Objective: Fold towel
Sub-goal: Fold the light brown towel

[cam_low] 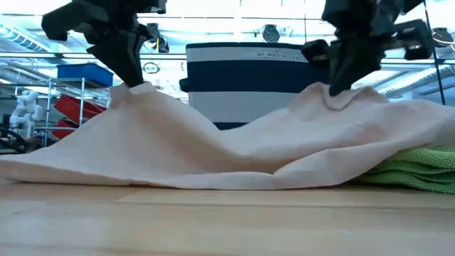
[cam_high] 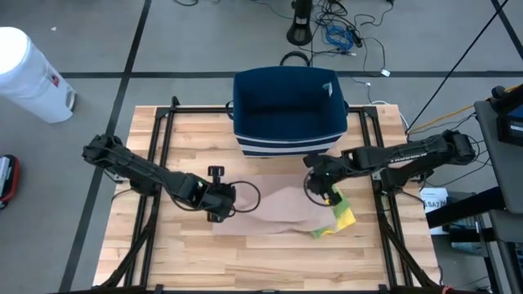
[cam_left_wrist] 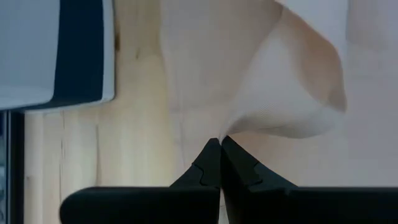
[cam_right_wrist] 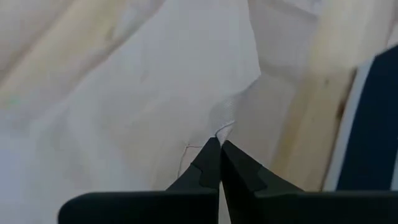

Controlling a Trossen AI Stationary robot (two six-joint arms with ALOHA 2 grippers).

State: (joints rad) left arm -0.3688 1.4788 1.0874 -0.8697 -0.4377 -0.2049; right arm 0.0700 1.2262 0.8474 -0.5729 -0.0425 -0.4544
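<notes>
A pale beige towel [cam_high: 274, 208] lies spread on the wooden table, its middle sagging between two raised peaks in the low view. My left gripper [cam_high: 221, 198] is shut on the towel's left side, and my right gripper [cam_high: 320, 181] is shut on its right side. A green-and-yellow cloth [cam_high: 341, 219] lies partly under the towel's right edge, resting on the table. In the low view the left gripper [cam_low: 131, 84] and right gripper [cam_low: 334, 89] come down from above onto the peaks. My left gripper pinches a raised bit of the towel's left part [cam_left_wrist: 222, 134] between its two fingertips, coming from above. The cloth there is lifted into a peak [cam_low: 138, 91] while the rest lies on the table, slack. My right gripper pinches the towel near its right far part [cam_right_wrist: 222, 132] between its fingertips, from above. That spot stands up as a peak [cam_low: 330, 96]; the cloth around it drapes down slack onto the table and the green cloth.
A navy basket with white stripes [cam_high: 288, 110] stands at the table's far edge, just behind the towel. The table's metal frame [cam_high: 159, 131] runs along both sides. Bare wood [cam_high: 270, 261] stretches along the near edge. A white bin [cam_high: 29, 73] stands on the floor.
</notes>
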